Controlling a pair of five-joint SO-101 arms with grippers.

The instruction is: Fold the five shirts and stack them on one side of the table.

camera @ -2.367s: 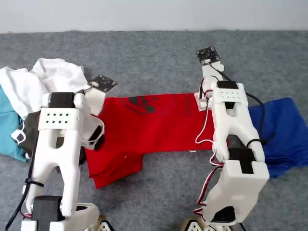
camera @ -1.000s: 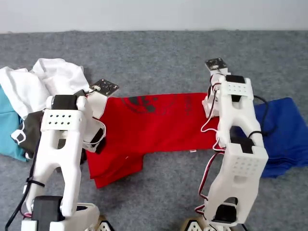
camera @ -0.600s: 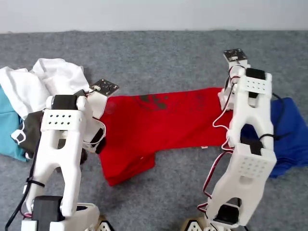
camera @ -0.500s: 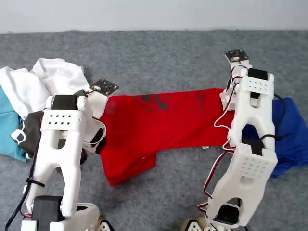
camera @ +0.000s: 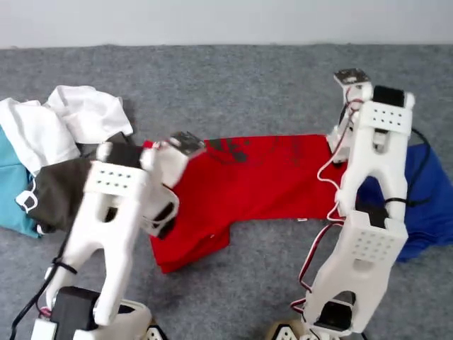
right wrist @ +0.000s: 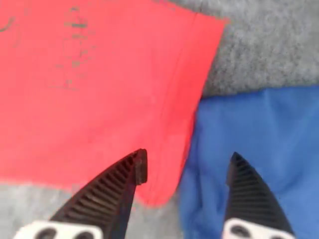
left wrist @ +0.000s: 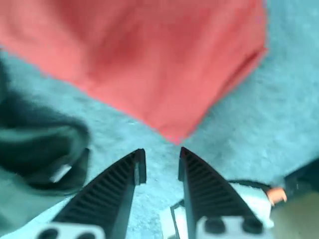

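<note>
The red shirt (camera: pixel 248 177) lies spread flat in the middle of the table, with a flap hanging toward the front at its left end. My left gripper (left wrist: pixel 159 162) hovers over the grey surface just off a corner of the red shirt (left wrist: pixel 149 64), open by a narrow gap and holding nothing. My right gripper (right wrist: pixel 187 167) is wide open above the red shirt's (right wrist: pixel 99 84) right edge, where that edge meets the blue shirt (right wrist: pixel 249 129). In the high view the right arm (camera: pixel 375 142) stands over that same edge.
A white shirt (camera: pixel 78 113), a dark grey shirt (camera: pixel 60 191) and a teal shirt (camera: pixel 10 184) are heaped at the left. The blue shirt (camera: pixel 432 198) lies at the right edge. The dark shirt (left wrist: pixel 35 149) is close beside my left gripper.
The right arm dragged the red shirt to the right, then let it go and opened. The left arm has swung right, from beside the pile to the shirt's left end.
</note>
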